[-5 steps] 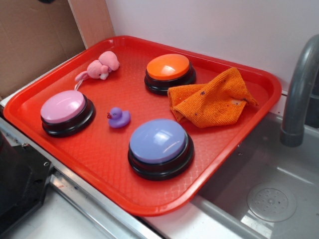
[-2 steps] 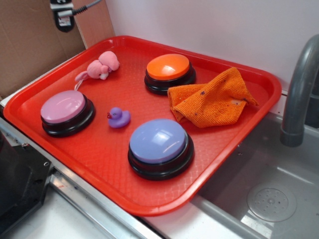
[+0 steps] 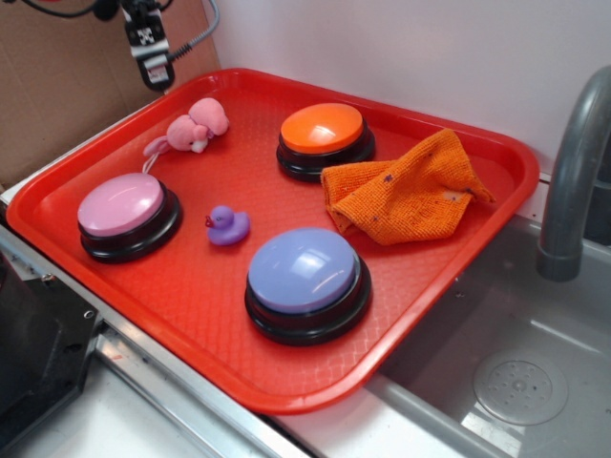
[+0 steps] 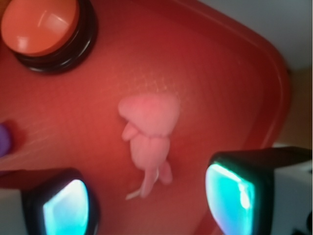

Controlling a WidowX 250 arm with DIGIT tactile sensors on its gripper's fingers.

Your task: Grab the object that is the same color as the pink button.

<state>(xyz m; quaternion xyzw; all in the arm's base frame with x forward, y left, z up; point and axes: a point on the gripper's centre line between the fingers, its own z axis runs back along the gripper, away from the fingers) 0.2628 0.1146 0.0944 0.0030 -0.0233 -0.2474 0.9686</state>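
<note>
Two jaws apart (above), pink plush toy (image 4: 149,134)

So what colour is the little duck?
Purple. The little duck shows best in the exterior view, between the pink and lavender-blue buttons.

The gripper (image 4: 151,200) hangs at eleven o'clock of the scene — jaws spread wide, holding nothing.

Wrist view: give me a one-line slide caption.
Open hand above the pink plush toy lying on the red tray, with the orange button at the corner.
</note>
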